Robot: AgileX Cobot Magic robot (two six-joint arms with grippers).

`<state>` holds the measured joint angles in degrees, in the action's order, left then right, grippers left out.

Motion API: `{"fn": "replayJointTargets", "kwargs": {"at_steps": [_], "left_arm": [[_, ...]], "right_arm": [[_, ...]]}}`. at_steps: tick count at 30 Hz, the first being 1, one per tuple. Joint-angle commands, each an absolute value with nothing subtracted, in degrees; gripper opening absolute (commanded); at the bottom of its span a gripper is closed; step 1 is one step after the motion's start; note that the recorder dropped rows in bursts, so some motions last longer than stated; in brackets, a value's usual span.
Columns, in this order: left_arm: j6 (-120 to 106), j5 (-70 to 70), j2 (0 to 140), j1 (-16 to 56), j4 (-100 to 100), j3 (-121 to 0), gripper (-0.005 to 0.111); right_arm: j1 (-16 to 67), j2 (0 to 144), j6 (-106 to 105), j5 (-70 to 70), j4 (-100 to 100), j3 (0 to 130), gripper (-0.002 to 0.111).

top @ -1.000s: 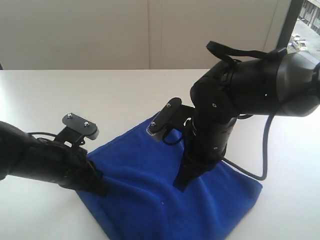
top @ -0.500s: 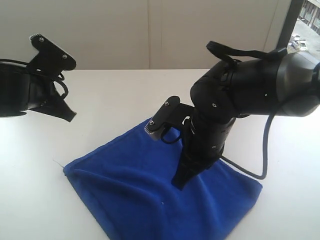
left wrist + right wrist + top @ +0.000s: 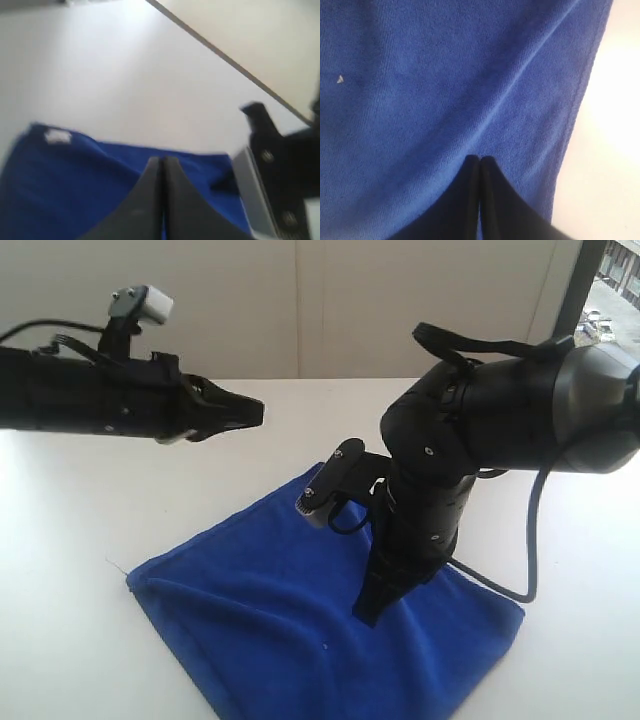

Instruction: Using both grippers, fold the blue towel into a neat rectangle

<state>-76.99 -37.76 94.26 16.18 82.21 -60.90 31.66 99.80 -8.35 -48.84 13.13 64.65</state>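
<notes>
The blue towel (image 3: 250,610) lies on the white table (image 3: 90,530) as a rumpled four-sided shape with soft creases. Its white tag (image 3: 57,136) shows in the left wrist view. My right gripper (image 3: 368,615) points steeply down with its jaws shut and its tips well above the towel's surface near its right half. In the right wrist view, the right gripper (image 3: 479,160) has only blue towel (image 3: 445,75) under it and nothing between the jaws. My left gripper (image 3: 258,412) hangs high above the table, left of the towel, pointing right, shut and empty. The left gripper (image 3: 161,160) looks down on the towel (image 3: 75,190).
A black cable (image 3: 525,540) loops from the right arm down beside the towel's right edge. A wall (image 3: 300,310) rises behind the table's far edge, and a window (image 3: 610,300) is at the far right. Bare table (image 3: 615,150) borders the towel's hem.
My left gripper has left the towel's left corner, risen up and away to the left, then swung to point right above the table. The right gripper has stayed still above the towel.
</notes>
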Motion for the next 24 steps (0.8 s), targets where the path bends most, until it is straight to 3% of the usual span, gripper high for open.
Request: {"fn": "replayJointTargets", "kwargs": {"at_steps": [1, 12, 19, 24], "left_arm": [[-37.28, -57.07, 100.32, 12.81, 36.41, -69.13, 0.0], [0.53, -39.61, 107.06, 27.84, -6.06, -69.61, 0.0], [4.9, -37.21, 110.6, 28.39, -10.88, -69.61, 0.0], [14.73, -36.65, 113.26, 28.39, -27.4, -69.61, 0.0]], "right_arm": [[31.37, 99.72, -9.0, -48.13, 13.76, 64.53, 0.0], [31.37, 99.72, -8.88, -49.69, 13.81, 64.53, 0.0], [31.37, 99.72, -8.88, -49.69, 13.81, 64.53, 0.0], [31.37, 99.72, -8.88, -50.42, 13.81, 64.53, 0.0]]}}
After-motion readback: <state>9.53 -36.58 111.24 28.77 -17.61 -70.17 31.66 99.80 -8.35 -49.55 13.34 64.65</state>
